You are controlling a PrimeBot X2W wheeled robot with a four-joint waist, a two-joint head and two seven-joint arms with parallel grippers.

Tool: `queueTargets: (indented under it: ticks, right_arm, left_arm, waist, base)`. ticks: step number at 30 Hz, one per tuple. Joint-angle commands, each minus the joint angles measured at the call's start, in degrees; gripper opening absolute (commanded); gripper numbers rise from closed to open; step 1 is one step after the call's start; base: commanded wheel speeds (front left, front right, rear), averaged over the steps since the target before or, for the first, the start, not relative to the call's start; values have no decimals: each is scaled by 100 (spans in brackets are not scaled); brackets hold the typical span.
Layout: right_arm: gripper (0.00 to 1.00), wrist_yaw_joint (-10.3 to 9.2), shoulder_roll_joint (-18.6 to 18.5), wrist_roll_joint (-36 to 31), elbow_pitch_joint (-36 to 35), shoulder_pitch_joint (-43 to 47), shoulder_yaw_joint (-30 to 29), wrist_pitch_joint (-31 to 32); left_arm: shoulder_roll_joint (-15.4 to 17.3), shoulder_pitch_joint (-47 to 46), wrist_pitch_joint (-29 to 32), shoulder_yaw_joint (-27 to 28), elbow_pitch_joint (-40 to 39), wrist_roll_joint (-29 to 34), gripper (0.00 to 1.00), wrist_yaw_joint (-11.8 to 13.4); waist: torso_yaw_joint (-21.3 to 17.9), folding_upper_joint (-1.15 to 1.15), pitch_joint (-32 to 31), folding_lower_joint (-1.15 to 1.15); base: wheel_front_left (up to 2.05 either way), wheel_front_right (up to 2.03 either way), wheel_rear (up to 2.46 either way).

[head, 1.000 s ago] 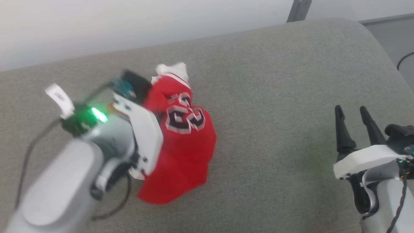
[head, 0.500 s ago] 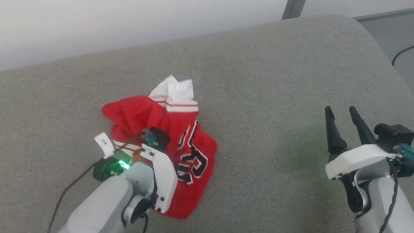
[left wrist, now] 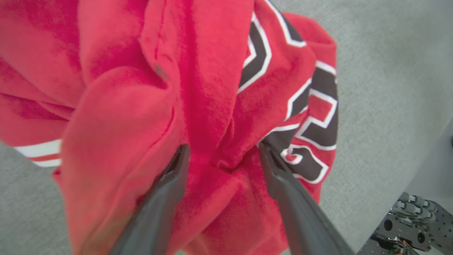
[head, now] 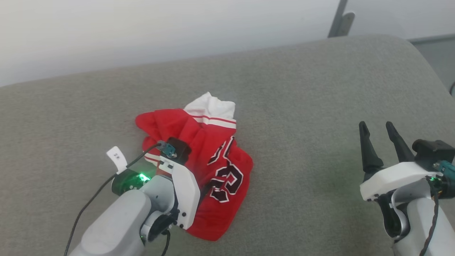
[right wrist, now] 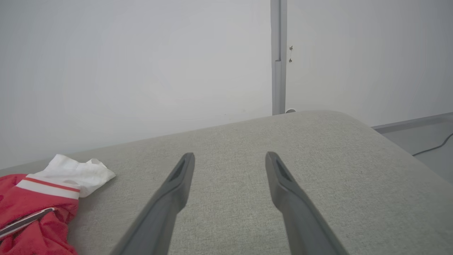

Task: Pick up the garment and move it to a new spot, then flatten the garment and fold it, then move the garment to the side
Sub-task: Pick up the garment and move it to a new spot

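The garment (head: 220,142), a red jersey with a white sleeve and a black-and-white number, lies crumpled on the grey cushion (head: 302,89). My left arm's wrist (head: 179,179) stands over its near left part, pointing down into it. In the left wrist view my left gripper (left wrist: 223,150) is open, its two fingers spread with a pinched ridge of the garment (left wrist: 212,71) lying between them. My right gripper (head: 376,125) is open and holds nothing, well to the right of the jersey and above bare cushion. In the right wrist view that gripper (right wrist: 230,156) has the garment (right wrist: 39,198) at its far left.
A pale wall runs behind the cushion, with a grey metal post (head: 339,21) at the back right. The cushion's rounded right corner drops to the floor, where a dark cable (right wrist: 431,148) lies. Bare cushion surrounds the jersey.
My left gripper brought the hanging jersey down onto the cushion, then opened from shut. The jersey now rests in a heap. The right arm has kept still; the head view shifted slightly.
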Motion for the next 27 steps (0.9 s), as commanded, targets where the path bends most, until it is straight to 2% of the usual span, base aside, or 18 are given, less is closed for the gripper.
queueTargets:
  ticks: [1,9,19,27]
  right_arm:
    - [100,2,-29,-27,3,78,-14,4]
    - [100,2,-79,-60,-48,260,-62,62]
    - [100,2,-100,-130,-124,584,-294,124]
    - [100,2,-81,-174,-225,708,-430,186]
  left_arm:
    - [35,-41,-84,51,-37,-11,100,-21]
    - [410,120,-980,447,-364,30,100,-72]
    - [1026,732,-2565,1496,-461,-217,100,157]
    - [1390,1354,-3491,2171,-377,-437,100,203]
  waist:
    - [125,0,-120,0]
    - [490,0,-465,0]
    - [955,0,-812,0]
    - [1155,0,-902,0]
  base:
    - [0,0,0]
    - [0,0,0]
    - [0,0,0]
    - [0,0,0]
